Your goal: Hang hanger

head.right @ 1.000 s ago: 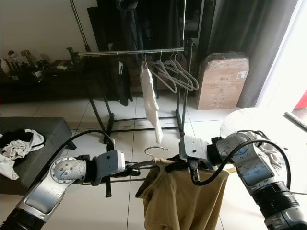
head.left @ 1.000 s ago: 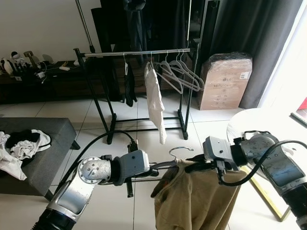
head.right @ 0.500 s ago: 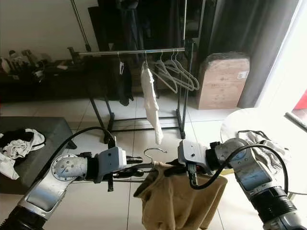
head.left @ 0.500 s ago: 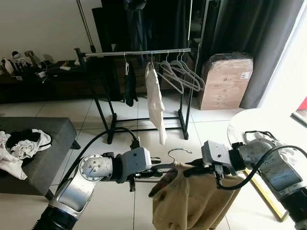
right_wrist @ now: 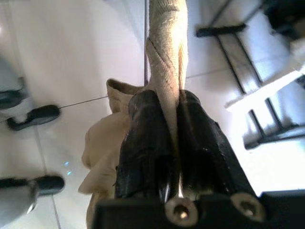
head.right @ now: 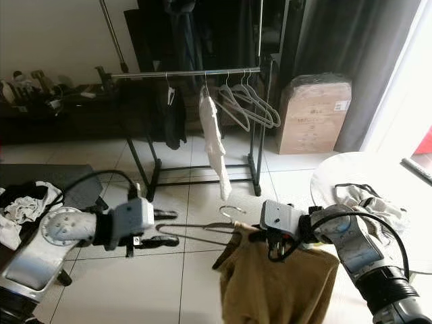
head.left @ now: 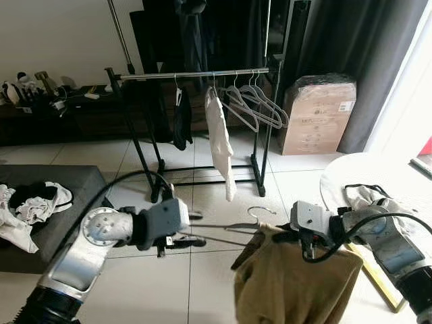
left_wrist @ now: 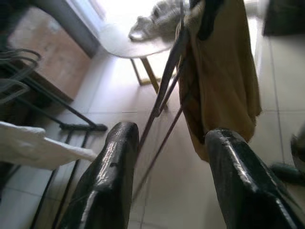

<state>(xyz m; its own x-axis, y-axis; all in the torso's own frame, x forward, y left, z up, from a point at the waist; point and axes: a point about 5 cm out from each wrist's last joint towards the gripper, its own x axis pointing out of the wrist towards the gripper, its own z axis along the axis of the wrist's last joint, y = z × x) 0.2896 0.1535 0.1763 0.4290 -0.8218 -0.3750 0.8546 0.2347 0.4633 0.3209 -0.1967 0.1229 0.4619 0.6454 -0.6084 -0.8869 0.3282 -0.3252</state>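
Note:
A wire hanger (head.left: 223, 227) carries a tan garment (head.left: 297, 283) low in front of me, its hook (head.left: 260, 211) pointing up. My right gripper (head.left: 287, 236) is shut on the hanger's cloth-covered shoulder; the right wrist view shows tan fabric (right_wrist: 167, 57) pinched between its fingers (right_wrist: 143, 143). My left gripper (head.left: 196, 228) is open at the hanger's bare left end. Its fingers (left_wrist: 114, 167) stand apart on either side of the wire (left_wrist: 162, 90) without touching it. The clothes rack's rail (head.left: 196, 75) stands ahead across the tiled floor.
On the rail hang a white garment (head.left: 219, 142), a dark one (head.left: 181, 121) and several empty hangers (head.left: 260, 104). A cardboard box (head.left: 317, 118) stands right of the rack. A round white table (head.left: 351, 177) with cloth is at my right, a grey ottoman (head.left: 61, 185) with clothes at my left.
My left gripper has let go of the hanger's left arm, opened and drawn back to the left. The right gripper has carried hanger and garment slightly to the right.

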